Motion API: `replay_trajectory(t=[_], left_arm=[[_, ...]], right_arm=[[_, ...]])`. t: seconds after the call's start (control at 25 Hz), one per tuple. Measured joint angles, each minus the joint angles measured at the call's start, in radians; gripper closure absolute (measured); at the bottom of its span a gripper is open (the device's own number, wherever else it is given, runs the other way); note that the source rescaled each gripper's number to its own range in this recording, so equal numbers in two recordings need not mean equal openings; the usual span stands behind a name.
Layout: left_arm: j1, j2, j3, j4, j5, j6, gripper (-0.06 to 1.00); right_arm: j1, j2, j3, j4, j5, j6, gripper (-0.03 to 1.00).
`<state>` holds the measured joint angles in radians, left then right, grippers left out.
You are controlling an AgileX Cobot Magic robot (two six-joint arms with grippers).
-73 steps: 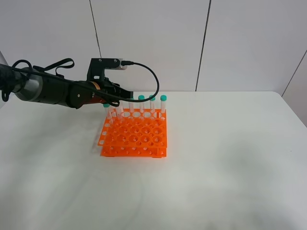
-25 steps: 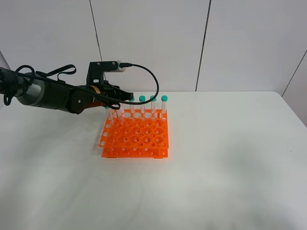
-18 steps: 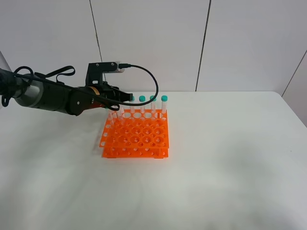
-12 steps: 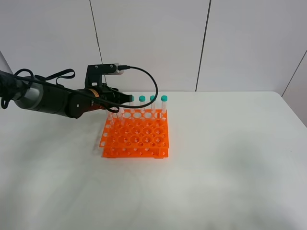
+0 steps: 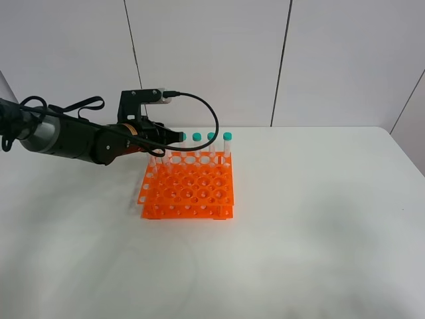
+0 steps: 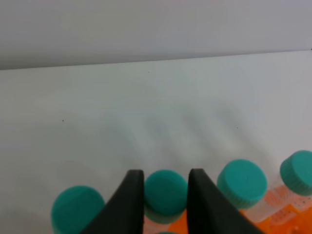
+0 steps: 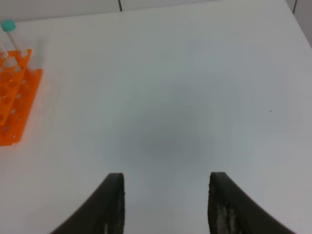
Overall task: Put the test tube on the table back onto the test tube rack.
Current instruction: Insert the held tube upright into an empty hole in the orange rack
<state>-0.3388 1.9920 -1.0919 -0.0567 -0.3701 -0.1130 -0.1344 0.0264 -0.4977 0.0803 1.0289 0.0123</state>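
Gripping: the test tube (image 6: 165, 192) is clamped at its teal cap between the left gripper (image 6: 165, 187) jaws.
Handling: judged light, slick, rigid plastic.
Location: above the test tube rack (image 5: 188, 187).
Right gripper (image 7: 165, 204): held apart, empty.

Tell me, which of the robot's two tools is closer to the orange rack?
Left. The left tool is right over the orange rack's back row, its fingers around a teal-capped tube. The right tool hangs open above bare table, well off to the side.
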Motion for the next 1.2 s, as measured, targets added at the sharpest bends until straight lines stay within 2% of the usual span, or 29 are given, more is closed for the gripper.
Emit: replay_trajectory(t=[0.56, 1.2], left_arm=[[-0.002, 0.0, 0.02, -0.002, -0.042, 0.0, 0.94], [-0.028, 0.0, 0.02, 0.094, -0.031, -0.003, 0.94]], right_arm=[[0.0, 0.0, 0.0, 0.0, 0.0, 0.0, 0.22], [0.0, 0.0, 0.0, 0.0, 0.0, 0.0, 0.22]])
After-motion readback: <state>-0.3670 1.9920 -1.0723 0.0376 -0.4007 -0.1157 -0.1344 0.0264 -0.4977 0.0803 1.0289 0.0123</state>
